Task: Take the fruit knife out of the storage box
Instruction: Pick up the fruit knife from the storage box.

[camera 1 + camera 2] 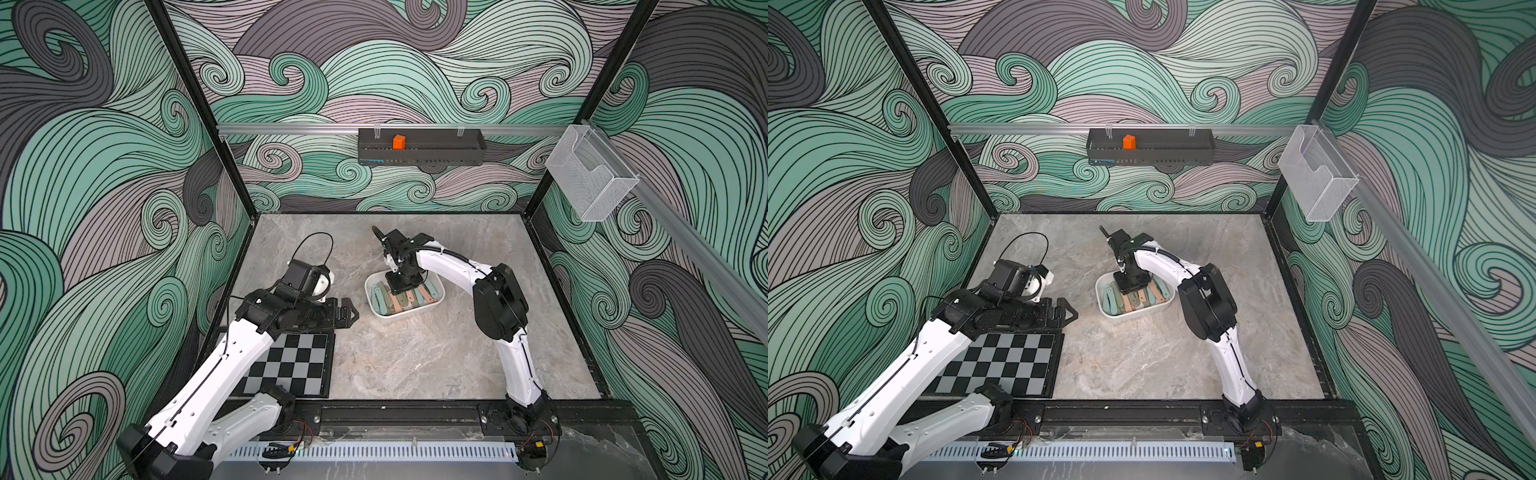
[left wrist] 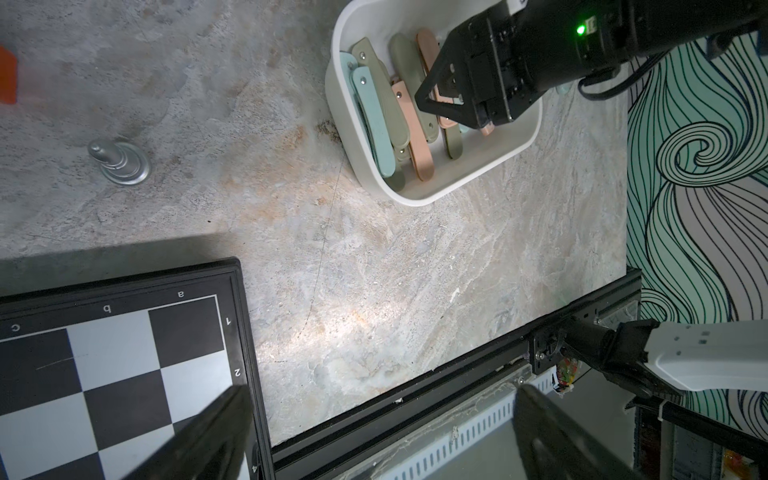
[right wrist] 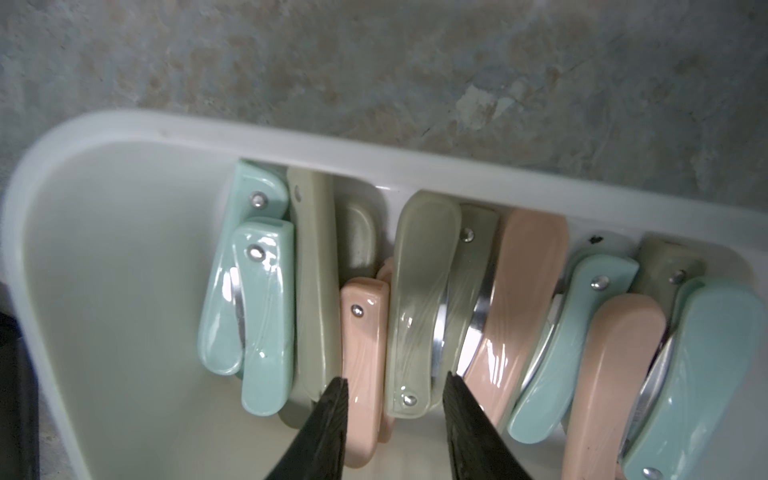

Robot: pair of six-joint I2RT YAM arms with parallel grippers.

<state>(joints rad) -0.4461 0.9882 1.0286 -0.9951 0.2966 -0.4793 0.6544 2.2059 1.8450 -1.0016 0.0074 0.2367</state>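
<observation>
None of the fruit knives [image 2: 419,153] is out yet. Toward the counter's [image 1: 415,361] near left corner, above the chessboard's [image 1: 291,365] far edge, the left gripper [image 1: 348,313] hangs wide open and empty. Farther in, mid-counter, the right gripper [image 3: 392,390] reaches into the storage box [image 1: 411,311], jaws part-way apart astride a pink knife [image 3: 363,353] and an olive knife [image 3: 415,299]. Whether they pinch cannot be told, and the lift-out remains.

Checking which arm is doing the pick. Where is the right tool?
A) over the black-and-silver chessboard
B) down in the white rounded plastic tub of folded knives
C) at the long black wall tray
B: the right tool sits inside the white rounded plastic tub, its fingers straddling a pink folded knife and an olive folded knife.
</observation>
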